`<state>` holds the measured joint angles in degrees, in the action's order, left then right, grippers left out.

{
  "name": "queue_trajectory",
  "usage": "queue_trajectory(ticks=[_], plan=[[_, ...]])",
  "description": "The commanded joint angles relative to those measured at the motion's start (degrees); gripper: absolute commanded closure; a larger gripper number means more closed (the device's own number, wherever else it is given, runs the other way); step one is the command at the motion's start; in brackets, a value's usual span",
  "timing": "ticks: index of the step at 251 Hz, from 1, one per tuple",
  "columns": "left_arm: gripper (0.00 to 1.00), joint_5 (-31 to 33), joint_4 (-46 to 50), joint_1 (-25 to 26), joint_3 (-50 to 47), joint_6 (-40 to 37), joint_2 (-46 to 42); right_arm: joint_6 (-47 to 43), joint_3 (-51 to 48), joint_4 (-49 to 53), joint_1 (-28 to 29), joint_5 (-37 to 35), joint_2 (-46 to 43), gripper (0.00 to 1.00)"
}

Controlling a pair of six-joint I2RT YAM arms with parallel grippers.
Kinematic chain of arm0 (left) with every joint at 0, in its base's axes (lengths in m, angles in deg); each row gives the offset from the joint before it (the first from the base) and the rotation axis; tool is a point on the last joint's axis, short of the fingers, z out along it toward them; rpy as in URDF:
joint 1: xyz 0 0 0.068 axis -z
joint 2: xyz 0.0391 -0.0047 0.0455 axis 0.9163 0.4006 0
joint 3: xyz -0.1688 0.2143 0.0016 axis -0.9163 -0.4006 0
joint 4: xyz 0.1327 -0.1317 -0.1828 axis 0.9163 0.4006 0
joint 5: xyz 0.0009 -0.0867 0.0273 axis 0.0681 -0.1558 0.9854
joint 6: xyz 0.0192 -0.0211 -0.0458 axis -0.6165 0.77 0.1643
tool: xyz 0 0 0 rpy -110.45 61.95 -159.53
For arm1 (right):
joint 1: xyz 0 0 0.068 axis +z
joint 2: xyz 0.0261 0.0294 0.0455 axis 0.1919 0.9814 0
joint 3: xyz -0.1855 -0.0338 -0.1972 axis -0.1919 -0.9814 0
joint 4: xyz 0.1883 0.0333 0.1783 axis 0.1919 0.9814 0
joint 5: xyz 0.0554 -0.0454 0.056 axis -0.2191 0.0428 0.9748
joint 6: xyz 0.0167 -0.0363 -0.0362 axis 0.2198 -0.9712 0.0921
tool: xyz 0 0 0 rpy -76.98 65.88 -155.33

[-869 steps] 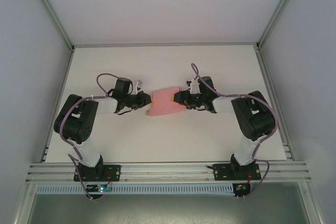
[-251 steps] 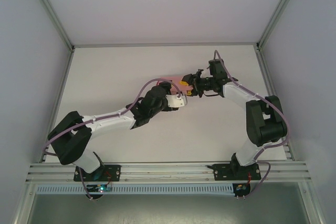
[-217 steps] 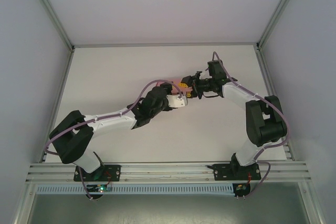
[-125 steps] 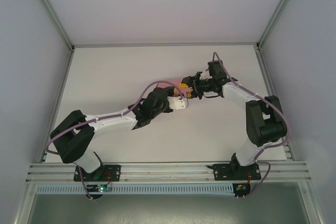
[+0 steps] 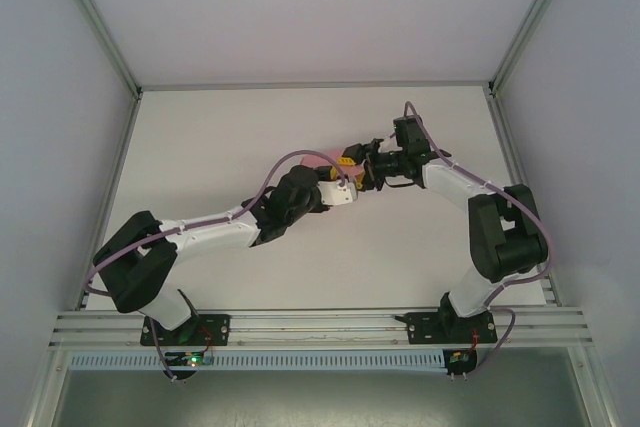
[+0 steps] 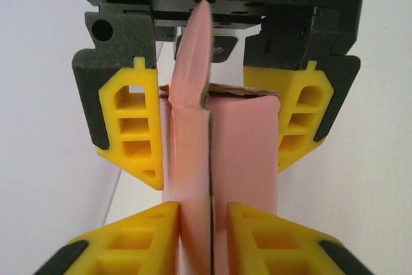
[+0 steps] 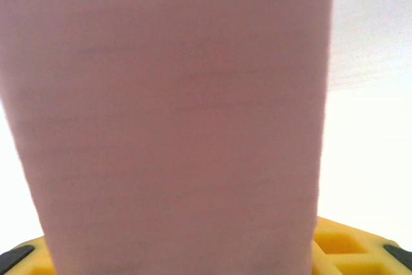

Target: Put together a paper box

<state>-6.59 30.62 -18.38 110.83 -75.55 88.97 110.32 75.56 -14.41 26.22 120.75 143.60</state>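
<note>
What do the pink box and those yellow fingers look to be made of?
Box: thin pink card, matte, with a brownish cut edge at the top and sharp creases. Fingers: probably yellow plastic, matte, with molded hollow cells.

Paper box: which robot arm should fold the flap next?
Probably left. The left gripper pinches a flap of the paper box, while the right gripper hugs both sides of the body, so it can steady it.
</note>
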Motion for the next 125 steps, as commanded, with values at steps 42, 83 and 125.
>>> queue_trajectory(ticks=[42, 83, 125], plan=[[0.67, -0.6, 2.3, 0.1, 1.7, 2.3, -0.3, 5.1, -2.5, -7.9, 0.2, 1.0, -3.0, 0.69], [0.37, 0.8, 6.6, 0.0, 2.0, 2.1, -0.8, 5.6, -2.6, -7.8, 0.0, 1.4, -3.3, 0.7], [0.39, 3.4, 8.1, -1.0, 2.2, 1.7, -0.3, 5.1, -2.3, -5.6, 0.3, 2.9, -3.8, 0.7]])
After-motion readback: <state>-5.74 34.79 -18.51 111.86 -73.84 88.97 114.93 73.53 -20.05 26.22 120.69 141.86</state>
